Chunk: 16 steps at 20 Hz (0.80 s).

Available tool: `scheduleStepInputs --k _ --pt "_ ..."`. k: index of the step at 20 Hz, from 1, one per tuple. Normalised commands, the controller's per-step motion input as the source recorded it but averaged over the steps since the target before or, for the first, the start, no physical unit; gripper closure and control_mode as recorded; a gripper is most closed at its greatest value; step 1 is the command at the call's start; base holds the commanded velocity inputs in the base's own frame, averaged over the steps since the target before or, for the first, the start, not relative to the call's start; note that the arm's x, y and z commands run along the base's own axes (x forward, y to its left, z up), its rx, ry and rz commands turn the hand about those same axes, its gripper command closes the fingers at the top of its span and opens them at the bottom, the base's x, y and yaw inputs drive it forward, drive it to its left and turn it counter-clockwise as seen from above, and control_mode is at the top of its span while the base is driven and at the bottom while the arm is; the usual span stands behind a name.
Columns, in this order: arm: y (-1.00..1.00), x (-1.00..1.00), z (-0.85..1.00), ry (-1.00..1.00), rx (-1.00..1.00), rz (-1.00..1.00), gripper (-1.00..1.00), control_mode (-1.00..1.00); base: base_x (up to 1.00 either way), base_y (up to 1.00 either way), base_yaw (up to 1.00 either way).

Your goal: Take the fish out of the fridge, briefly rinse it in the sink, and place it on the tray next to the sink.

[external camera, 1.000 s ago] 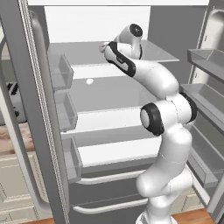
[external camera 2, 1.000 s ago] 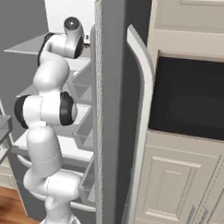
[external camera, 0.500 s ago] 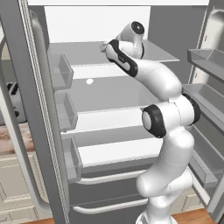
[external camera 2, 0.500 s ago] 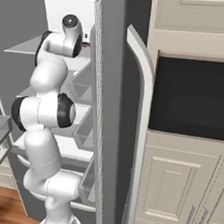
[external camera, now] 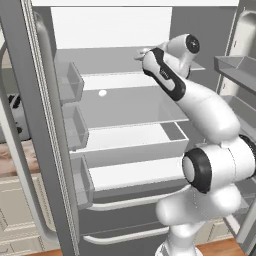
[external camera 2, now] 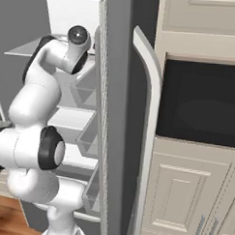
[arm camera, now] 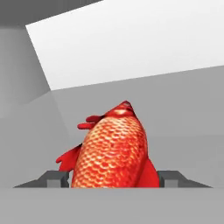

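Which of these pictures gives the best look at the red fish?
The hand view: the fish is close up, scales and fins clear, between the two dark finger tips of the gripper. In both base views, the arm reaching into the fridge hides it.

No text, labels, brands or numbers can be read on anything here

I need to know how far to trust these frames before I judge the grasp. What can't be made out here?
- Hand view: the tail end of the fish is hidden by the grey band at the bottom.
- Hand view: the tool shows just its two tips, one on each side of the fish; whether they touch it cannot be told.
- Left base view: the arm hides the fish and part of the tool inside the fridge.
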Motion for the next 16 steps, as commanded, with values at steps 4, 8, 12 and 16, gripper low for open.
scheduleStepInputs --k 4,8,12,16 --pt "-0.64 -1.00 0.10 -0.08 0.16 0.00 1.00 -1.00 0.00 0.00 0.00" --pt "-0.36 -1.00 -0.20 0.03 0.04 0.03 1.00 -1.00 0.00 0.00 0.00" --pt "-0.01 -1.00 -0.75 0.11 -0.03 0.08 1.00 -1.00 0.00 0.00 0.00" --pt "0.03 -1.00 -0.92 0.21 -0.13 0.09 1.00 -1.00 0.00 0.00 0.00"
